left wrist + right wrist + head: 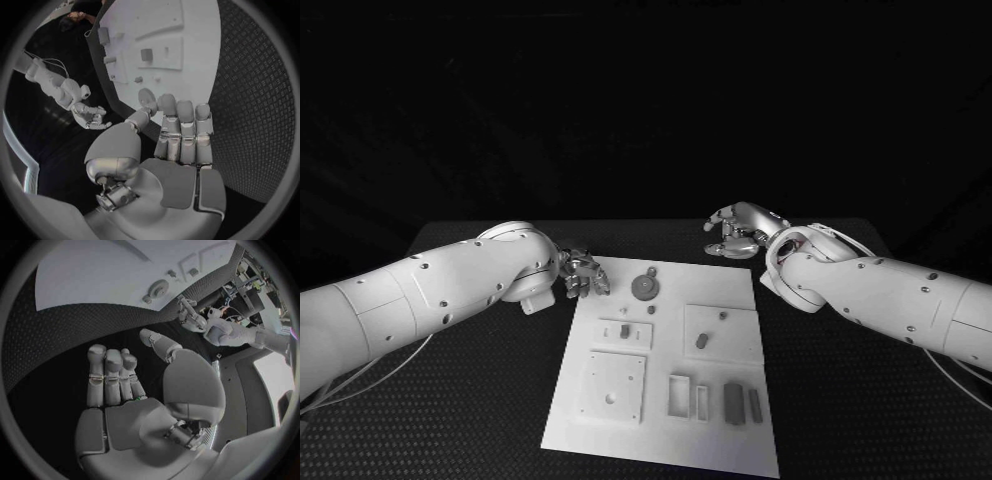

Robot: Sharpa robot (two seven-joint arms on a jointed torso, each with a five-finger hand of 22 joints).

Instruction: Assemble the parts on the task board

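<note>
white task board (733, 310), grey parts (646, 286), black textured table (877, 400), silver fingers (186, 112)

The counter (473, 400) has a black, rough, finely textured matt surface. The task board (733, 440) looks like smooth matt white plastic. Each robot hand, left (169, 150) and right (144, 395), shows smooth silver metal-looking shells with a soft shine.

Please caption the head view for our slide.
Both silver hands, left and right, hover beside the white rectangular task board.
</note>
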